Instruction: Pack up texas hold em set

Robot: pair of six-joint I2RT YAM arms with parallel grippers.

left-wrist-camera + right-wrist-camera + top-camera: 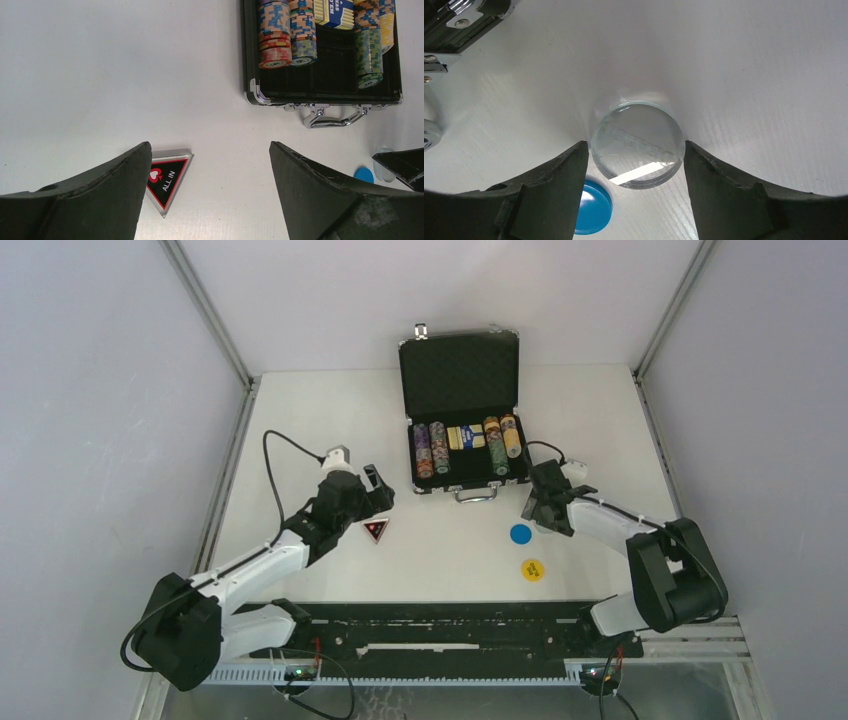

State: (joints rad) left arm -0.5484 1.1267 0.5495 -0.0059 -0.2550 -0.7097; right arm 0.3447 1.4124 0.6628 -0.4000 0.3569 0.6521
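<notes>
The black briefcase (460, 370) stands open at the back with its lid up. Rows of poker chips (432, 448) and the yellow-blue card deck (467, 437) lie in it. The case also shows in the left wrist view (325, 87). My left gripper (375, 492) is open and empty over the table; the red triangular "ALL IN" token (165, 180) lies just beside its left finger. My right gripper (540, 510) is shut on a clear round token (636, 135), held by its edges just above the table. The blue token (520, 533) lies below it, and the yellow token (532, 569) lies nearer.
The case handle (330, 119) points toward the arms. White walls with metal frames stand on both sides of the white table (300, 420). A black rail (440, 625) runs along the near edge.
</notes>
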